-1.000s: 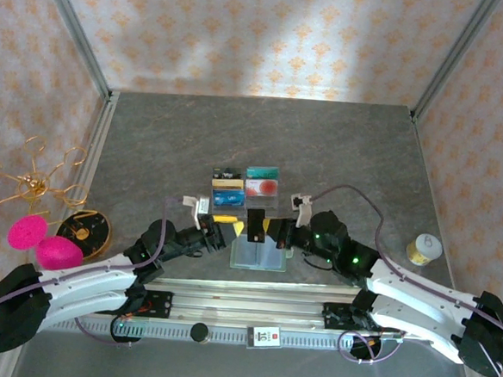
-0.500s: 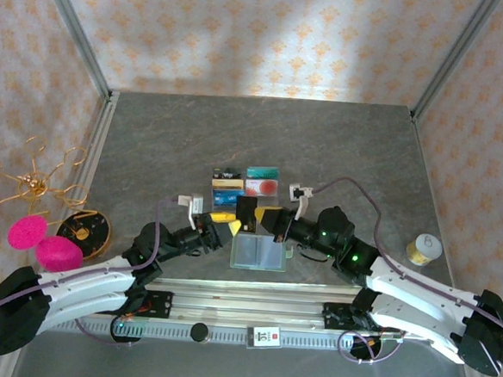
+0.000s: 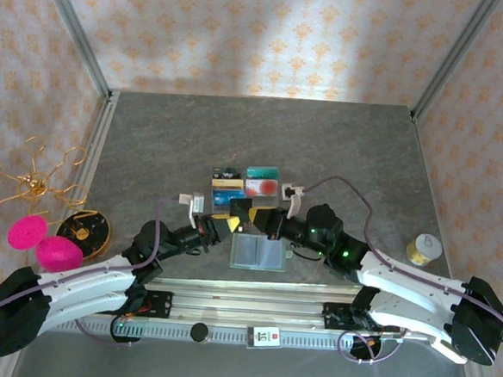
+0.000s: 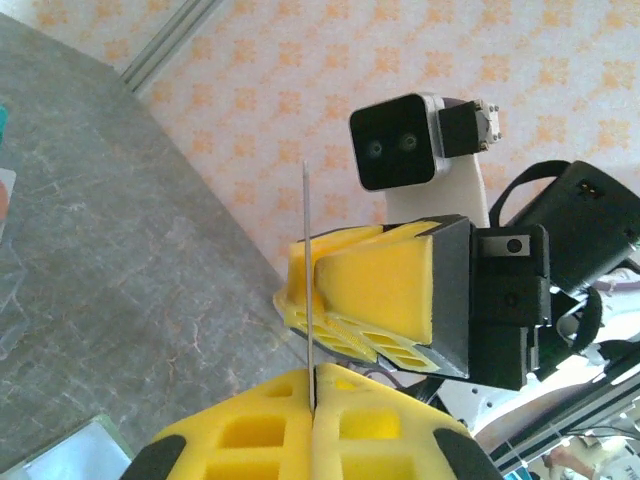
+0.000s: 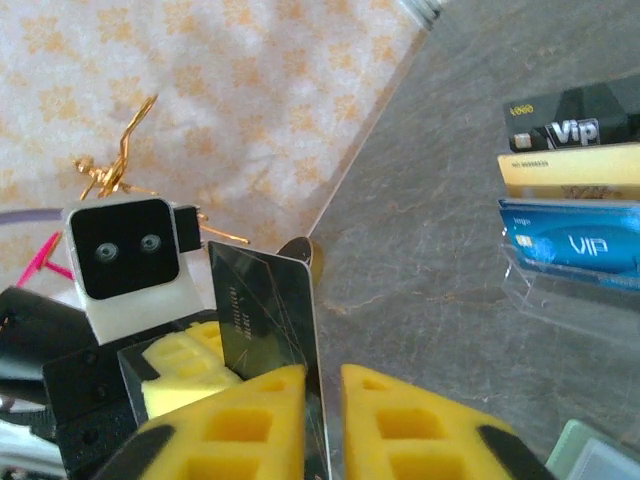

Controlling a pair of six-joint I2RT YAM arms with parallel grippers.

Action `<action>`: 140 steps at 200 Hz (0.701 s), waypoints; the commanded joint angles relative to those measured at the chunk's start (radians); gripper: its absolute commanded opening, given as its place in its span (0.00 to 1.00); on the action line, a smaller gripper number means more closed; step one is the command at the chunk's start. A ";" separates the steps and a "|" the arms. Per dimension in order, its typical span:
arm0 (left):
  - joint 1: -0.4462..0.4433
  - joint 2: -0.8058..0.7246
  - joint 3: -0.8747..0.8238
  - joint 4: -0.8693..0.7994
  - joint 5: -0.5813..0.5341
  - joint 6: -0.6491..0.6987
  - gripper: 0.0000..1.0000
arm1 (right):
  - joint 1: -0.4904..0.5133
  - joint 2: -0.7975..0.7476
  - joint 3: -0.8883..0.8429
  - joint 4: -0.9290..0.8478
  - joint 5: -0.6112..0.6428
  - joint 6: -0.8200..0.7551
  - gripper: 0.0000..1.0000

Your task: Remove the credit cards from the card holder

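Handover step: the left gripper (image 4: 312, 400) pinches the dark card (image 5: 265, 320) tight, while the right gripper (image 5: 322, 395) stands slightly parted around it. Next, the right must back clear.

Grey marbled counter (image 3: 264, 133) enclosed on three sides by walls (image 3: 262, 34) papered in pale peach with an orange floral motif. Aluminium posts (image 3: 77, 30) mark the corners. Soft, uneven light falls across the rear wall.

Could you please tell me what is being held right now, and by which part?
The dark, thin rectangular card is pinched at one edge by the left end effector; the right end effector flanks the opposite edge, jaws slightly apart.
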 commanded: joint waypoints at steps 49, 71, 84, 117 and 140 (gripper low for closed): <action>0.027 0.015 0.480 -0.816 -0.062 0.413 0.00 | -0.166 -0.177 0.033 -0.326 0.101 -0.073 0.25; 0.027 0.126 0.613 -0.990 -0.122 0.567 0.00 | -0.235 -0.208 0.005 -0.358 0.087 -0.064 0.22; 0.027 0.193 0.694 -1.077 -0.147 0.690 0.00 | -0.286 -0.229 -0.022 -0.358 0.050 -0.061 0.21; 0.029 0.307 0.797 -1.132 -0.162 0.994 0.00 | -0.392 -0.271 -0.086 -0.359 -0.005 -0.047 0.21; 0.026 0.385 0.875 -1.181 -0.098 1.156 0.00 | -0.442 -0.280 -0.110 -0.371 -0.034 -0.043 0.21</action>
